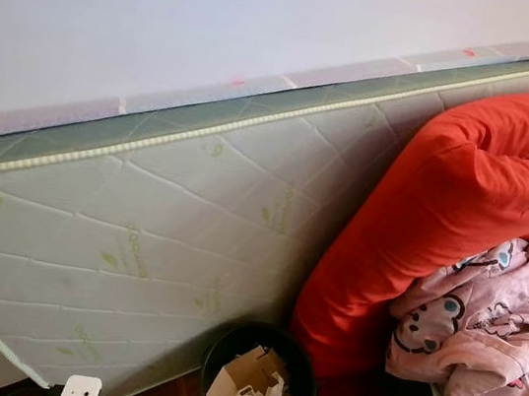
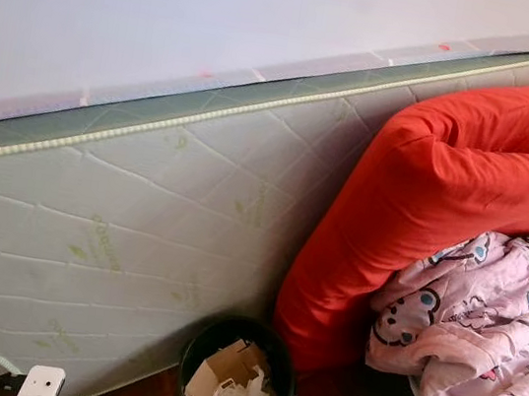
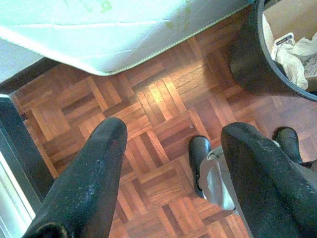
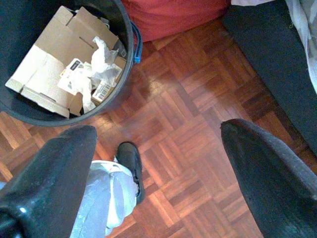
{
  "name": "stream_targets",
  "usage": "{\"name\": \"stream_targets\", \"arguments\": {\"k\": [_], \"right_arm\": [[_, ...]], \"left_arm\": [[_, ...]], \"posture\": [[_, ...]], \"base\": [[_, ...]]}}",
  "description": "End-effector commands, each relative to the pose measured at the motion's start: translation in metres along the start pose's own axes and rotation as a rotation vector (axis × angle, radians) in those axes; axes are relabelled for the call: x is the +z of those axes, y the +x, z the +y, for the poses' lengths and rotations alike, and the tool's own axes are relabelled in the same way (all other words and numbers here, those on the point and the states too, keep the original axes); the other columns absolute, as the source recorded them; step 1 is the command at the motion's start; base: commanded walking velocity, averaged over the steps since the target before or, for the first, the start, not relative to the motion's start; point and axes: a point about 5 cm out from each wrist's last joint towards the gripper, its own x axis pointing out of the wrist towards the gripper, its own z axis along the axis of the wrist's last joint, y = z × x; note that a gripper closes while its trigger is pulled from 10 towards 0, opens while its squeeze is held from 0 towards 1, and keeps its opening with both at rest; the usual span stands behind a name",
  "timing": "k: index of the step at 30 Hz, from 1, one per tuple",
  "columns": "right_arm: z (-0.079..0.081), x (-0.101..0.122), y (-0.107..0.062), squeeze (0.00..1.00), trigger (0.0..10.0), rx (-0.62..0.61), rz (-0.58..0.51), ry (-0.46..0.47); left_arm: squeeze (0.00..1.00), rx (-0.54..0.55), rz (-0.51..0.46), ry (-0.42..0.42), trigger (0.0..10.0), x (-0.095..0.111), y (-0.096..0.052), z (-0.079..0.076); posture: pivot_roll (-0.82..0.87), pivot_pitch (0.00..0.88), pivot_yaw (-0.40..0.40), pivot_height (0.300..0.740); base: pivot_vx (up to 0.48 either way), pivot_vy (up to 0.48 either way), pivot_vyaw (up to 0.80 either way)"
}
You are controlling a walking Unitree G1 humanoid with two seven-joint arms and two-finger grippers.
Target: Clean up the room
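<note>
A black waste bin (image 1: 258, 376) stands on the floor before me, against the mattress, holding torn cardboard and crumpled paper (image 4: 79, 69). My left gripper (image 3: 173, 168) hangs open over bare parquet, with the bin (image 3: 267, 59) just beyond one finger. My right gripper (image 4: 158, 173) is open too, above the floor beside the bin (image 4: 59, 59). Nothing sits between either pair of fingers. A pink patterned blanket (image 1: 492, 342) lies bunched at the right.
A quilted mattress (image 1: 139, 239) leans on its edge against the white wall. A big red cushion (image 1: 443, 205) props against it, right of the bin. A low bed with a dark side stands on the parquet under the blanket. A person's feet (image 3: 198, 158) show below.
</note>
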Motion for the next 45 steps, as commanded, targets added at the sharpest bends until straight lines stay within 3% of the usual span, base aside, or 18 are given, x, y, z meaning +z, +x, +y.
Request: {"name": "stream_targets", "arguments": {"k": [1, 13, 18, 31, 45], "right_arm": [[-0.001, 0.000, 0.000, 0.00, 10.0, 0.001, 0.007, -0.003], [-0.001, -0.001, 0.000, 0.00, 10.0, 0.000, 0.010, -0.003], [-0.001, -0.001, 0.000, 0.00, 10.0, -0.002, 0.009, -0.002], [-0.002, -0.001, 0.000, 0.00, 10.0, -0.002, 0.009, -0.007], [-0.002, 0.001, 0.000, 0.00, 10.0, -0.003, -0.001, -0.010]], "left_arm": [[0.00, -0.016, 0.025, 0.023, 10.0, -0.003, 0.000, -0.002], [0.00, -0.018, 0.021, 0.019, 10.0, -0.002, 0.001, -0.005], [0.00, -0.001, 0.001, 0.014, 10.0, 0.013, 0.002, 0.009], [0.00, 0.000, -0.004, 0.010, 10.0, 0.019, 0.003, 0.011], [0.00, -0.005, -0.004, 0.031, 10.0, 0.021, 0.003, 0.010]], "posture": [[0.08, 0.012, 0.012, 0.740], [0.09, 0.004, 0.009, 0.740], [0.09, 0.006, 0.008, 0.740], [0.09, 0.007, 0.006, 0.740], [0.09, 0.008, 0.005, 0.740]], "base": [[0.000, 0.000, -0.78], [0.000, -0.198, -0.78], [0.000, 0.000, -0.78], [0.000, 0.000, -0.78], [0.000, -0.110, 0.00]]}}
